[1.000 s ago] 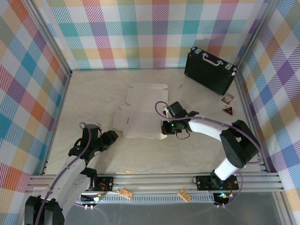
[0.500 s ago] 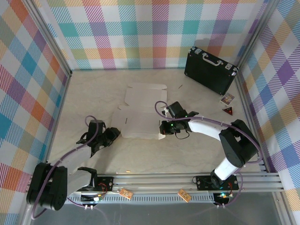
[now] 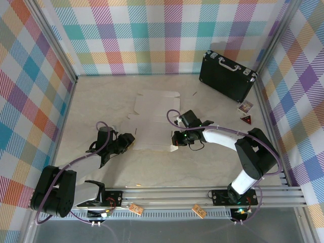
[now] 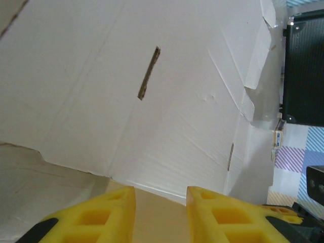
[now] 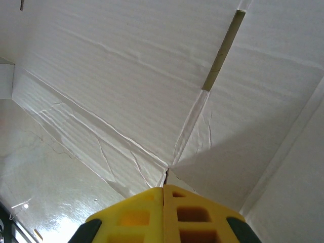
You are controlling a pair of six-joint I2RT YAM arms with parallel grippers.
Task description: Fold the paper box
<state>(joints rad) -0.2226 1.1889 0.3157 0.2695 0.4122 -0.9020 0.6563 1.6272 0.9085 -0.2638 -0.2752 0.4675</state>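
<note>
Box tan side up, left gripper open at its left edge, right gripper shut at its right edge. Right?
No: the paper box shows its white side up, per the top external view. Rest holds: left gripper open at its left edge, right gripper shut at its right edge.

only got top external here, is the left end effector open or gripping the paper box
Observer: Open. The left wrist view shows the left end effector with a gap between its yellow fingers and the paper box edge right at the tips.
Operator: and the right one
Observer: Shut. In the right wrist view, the right end effector has its fingers pressed together, tips at a crease junction.
Operator: card smooth there
Observer: No, wrinkles run along the folds beside that junction.
</note>
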